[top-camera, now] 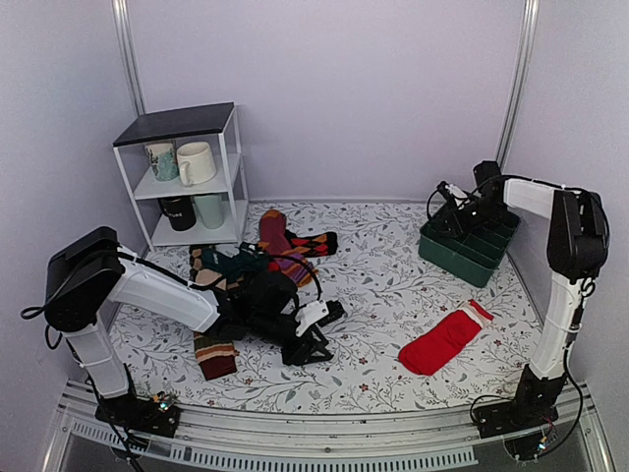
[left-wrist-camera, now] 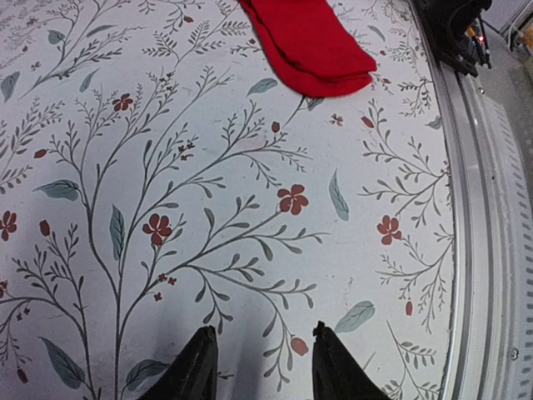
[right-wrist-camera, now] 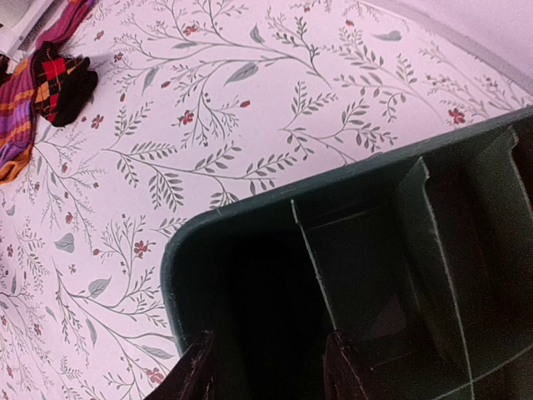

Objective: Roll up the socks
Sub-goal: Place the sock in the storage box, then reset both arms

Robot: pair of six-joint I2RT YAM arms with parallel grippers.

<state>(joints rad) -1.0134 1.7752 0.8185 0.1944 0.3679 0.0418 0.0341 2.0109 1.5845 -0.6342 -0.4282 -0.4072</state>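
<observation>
Surface: floral cloth [top-camera: 373, 285] under the green bin [top-camera: 470, 246].
Walls [top-camera: 373, 98]: plain lilac behind the bin.
My left gripper [left-wrist-camera: 262, 333]: spread, empty, well left of the bin.
My right gripper [right-wrist-camera: 268, 340]: spread over the bin.

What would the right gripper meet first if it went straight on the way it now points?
Probably the green bin, the floor of its corner compartment; the right gripper points in, depth unclear.

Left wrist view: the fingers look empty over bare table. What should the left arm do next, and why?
Probably move the left gripper on toward the red socks: it stands open around nothing, past the pile, facing the red socks, the pair to roll.
</observation>
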